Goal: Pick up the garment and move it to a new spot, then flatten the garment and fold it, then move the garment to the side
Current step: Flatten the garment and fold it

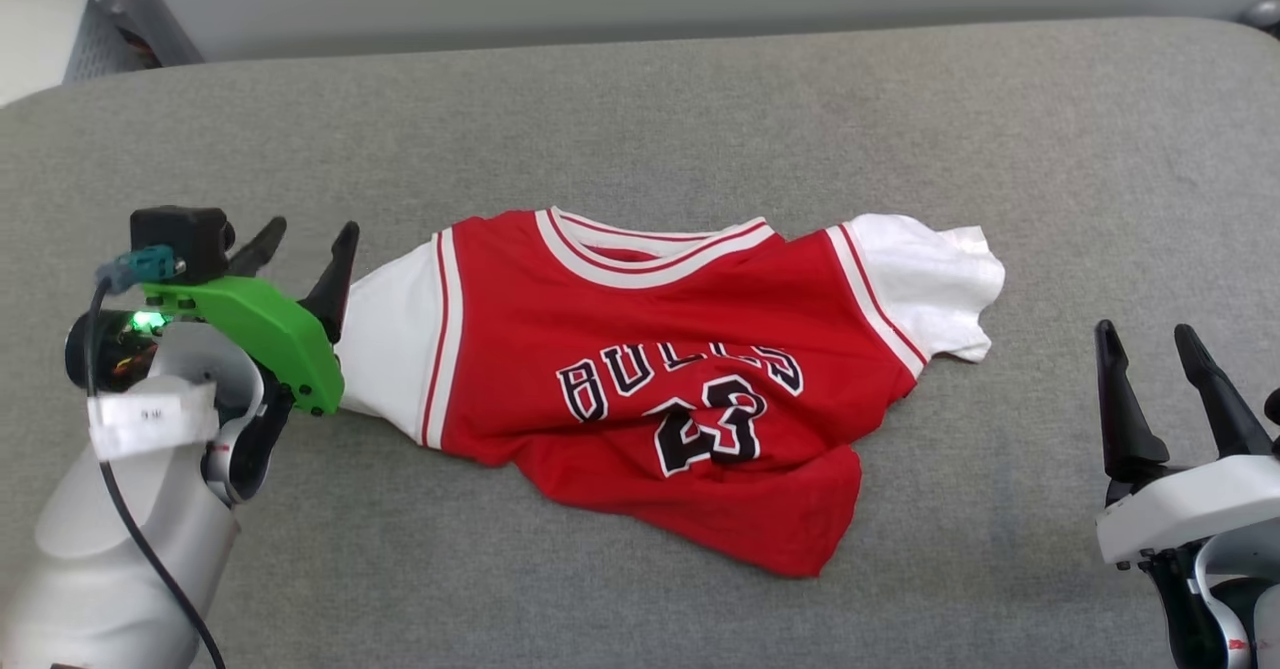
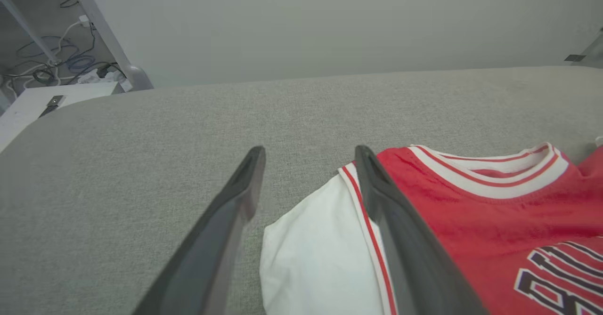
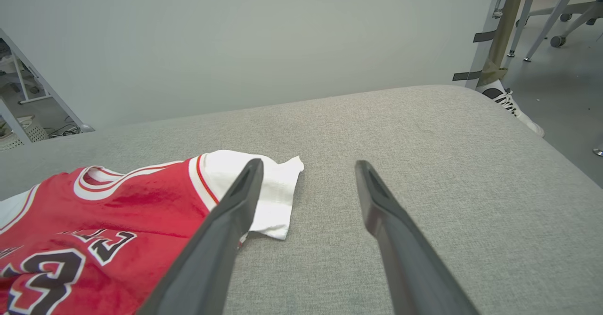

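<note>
Your left gripper (image 1: pixel 312 229) sits closest, at the lower left of the head view, on a pale forearm (image 1: pixel 110 549) that carries a green bracket (image 1: pixel 265 334) and a small black camera (image 1: pixel 180 239). Its two dark fingers stand apart with nothing clamped between them. The inner finger is right at the edge of the garment's white sleeve (image 1: pixel 385 349). In the left wrist view that finger crosses the sleeve's striped seam, but you cannot tell from it whether it touches the cloth.

Your right gripper (image 1: pixel 1144 331) rests at the lower right, its fingers also spread and empty, pointing away from you. It is well apart from the other white sleeve (image 1: pixel 930 279), which ends in a rumpled cuff.

The garment (image 1: pixel 600 319) lies face up near the middle of the grey cushion (image 1: pixel 700 109), between your two grippers and nearer the left one. Its collar (image 1: pixel 650 249) points away from you. The body is creased across the "BULLS" lettering and the 23, and the hem (image 1: pixel 800 539) bunches toward you on the right side.

In the right wrist view, a white shoe (image 3: pixel 511 108) shows past the cushion's far corner.
</note>
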Controlling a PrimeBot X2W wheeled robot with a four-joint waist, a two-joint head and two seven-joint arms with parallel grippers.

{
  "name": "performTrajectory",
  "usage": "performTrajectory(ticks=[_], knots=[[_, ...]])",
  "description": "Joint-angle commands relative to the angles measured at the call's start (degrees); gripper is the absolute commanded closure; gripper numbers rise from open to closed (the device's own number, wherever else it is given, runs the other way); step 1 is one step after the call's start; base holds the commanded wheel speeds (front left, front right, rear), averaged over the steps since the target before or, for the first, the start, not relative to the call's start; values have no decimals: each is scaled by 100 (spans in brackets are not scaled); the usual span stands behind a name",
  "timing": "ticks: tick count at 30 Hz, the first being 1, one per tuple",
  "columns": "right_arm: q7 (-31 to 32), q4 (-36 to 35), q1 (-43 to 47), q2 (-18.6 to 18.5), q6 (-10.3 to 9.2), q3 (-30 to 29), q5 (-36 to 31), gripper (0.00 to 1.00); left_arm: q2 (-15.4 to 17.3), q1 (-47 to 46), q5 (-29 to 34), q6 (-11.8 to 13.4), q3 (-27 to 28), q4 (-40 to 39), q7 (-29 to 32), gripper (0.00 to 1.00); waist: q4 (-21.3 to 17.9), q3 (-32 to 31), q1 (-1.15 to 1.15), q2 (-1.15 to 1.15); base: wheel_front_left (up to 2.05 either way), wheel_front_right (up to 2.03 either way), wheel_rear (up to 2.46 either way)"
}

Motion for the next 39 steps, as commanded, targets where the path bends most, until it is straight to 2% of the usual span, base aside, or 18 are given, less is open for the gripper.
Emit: performTrajectory(ticks=[1,4,7,14,19,24,31,35,39], knots=[[16,-8,49,-23,-4,-12,-26,0,3,142,83,-32,5,-90,-271,0,90,-143,0,0,0,0,0],[49,-20,127,-27,-4,-44,-17,0,-8,342,198,-26,57,-342,-941,0,158,-296,0,0,0,0,0],[100,-34,204,-25,-4,-36,0,0,-68,673,266,95,168,-707,-1262,0,216,-391,0,0,0,0,0],[405,-10,354,-147,-4,52,76,0,-467,1713,590,459,564,-1929,-1389,0,400,-509,0,0,0,0,0],[946,-3,368,-410,-4,150,146,0,-793,2239,889,557,753,-2526,-1391,0,560,-483,0,0,0,0,0],[2077,71,-35,-710,-4,104,391,0,-949,2394,1099,492,826,-2752,-1392,0,723,-324,0,0,0,0,0],[4080,446,-1284,-1157,-4,81,553,0,-1047,2298,1193,367,922,-2803,-1392,0,969,52,0,0,0,0,0],[4727,894,-2034,-1290,-4,64,552,0,-1106,2200,1271,324,999,-2862,-1392,0,1103,302,0,0,0,0,0],[4963,1452,-2630,-1466,-4,99,386,0,-1180,2104,1354,264,1032,-2887,-1392,0,1242,545,0,0,0,0,0]])
